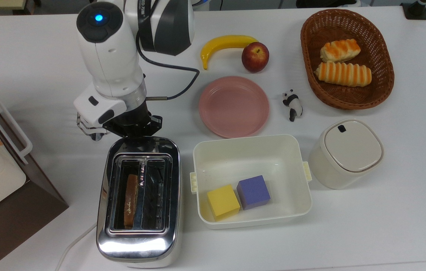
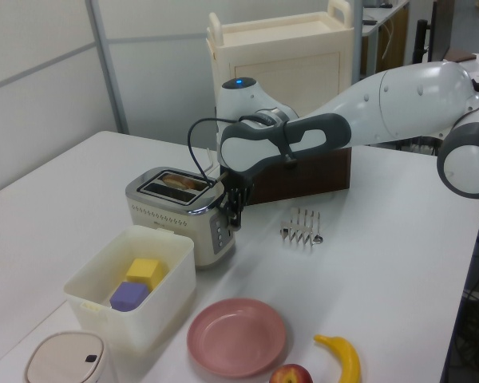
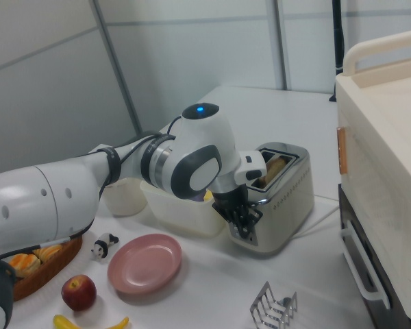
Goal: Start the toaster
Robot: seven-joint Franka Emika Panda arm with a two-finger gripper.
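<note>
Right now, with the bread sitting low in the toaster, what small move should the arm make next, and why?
Probably press the end effector straight down a little further. It sits at the lever end of the toaster, and the bread slice lies sunk low in its slot, but the lever is still on its way down.
</note>
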